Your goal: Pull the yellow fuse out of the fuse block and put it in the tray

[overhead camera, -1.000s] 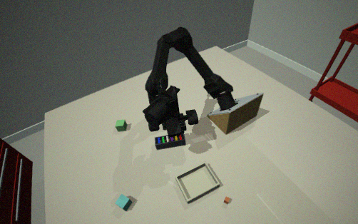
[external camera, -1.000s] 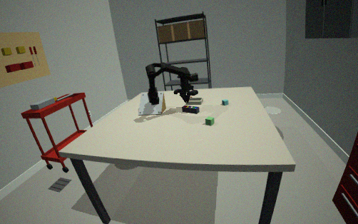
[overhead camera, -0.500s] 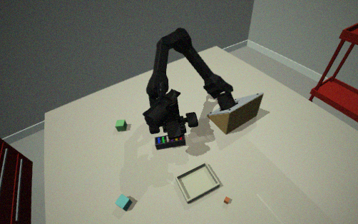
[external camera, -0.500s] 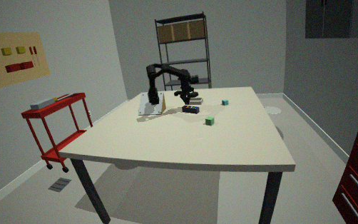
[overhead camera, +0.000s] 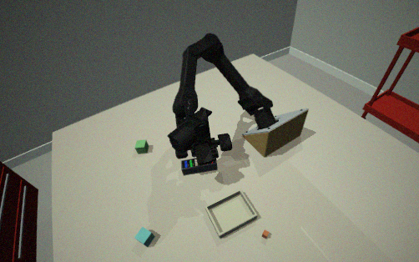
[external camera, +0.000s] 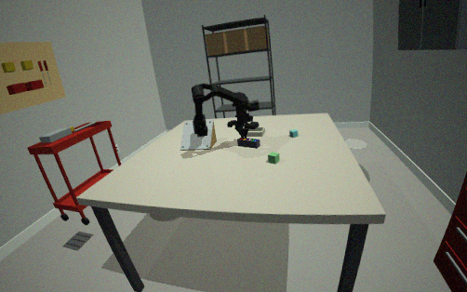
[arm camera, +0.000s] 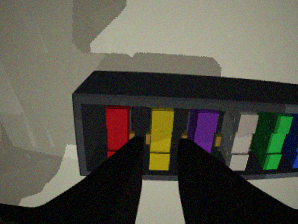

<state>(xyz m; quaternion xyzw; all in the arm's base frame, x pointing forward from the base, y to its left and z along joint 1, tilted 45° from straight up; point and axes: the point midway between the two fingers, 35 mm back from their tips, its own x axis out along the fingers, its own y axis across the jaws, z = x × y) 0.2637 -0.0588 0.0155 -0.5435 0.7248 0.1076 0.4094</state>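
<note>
The yellow fuse (arm camera: 161, 125) sits upright in the dark fuse block (arm camera: 150, 87) (overhead camera: 199, 170) (external camera: 248, 144), between the red fuse (arm camera: 117, 125) and the purple fuse (arm camera: 206, 127). My gripper (arm camera: 160, 147) is open a little and points down over the block. In the wrist view its fingertips appear on either side of the yellow fuse, with nothing held between them. Whether they touch anything, and their exact height, I cannot tell. In the top view the gripper hides the yellow fuse. The pale tray (overhead camera: 239, 226) (external camera: 258, 134) is empty.
White (arm camera: 245, 132), green (arm camera: 276, 142) and blue fuses fill the block's other end. A green cube (overhead camera: 141, 146) (external camera: 273, 158), a teal cube (overhead camera: 144, 236) (external camera: 293, 133) and a small orange cube (overhead camera: 265, 234) lie around. A sloped wedge (overhead camera: 285, 133) stands at the arm's base.
</note>
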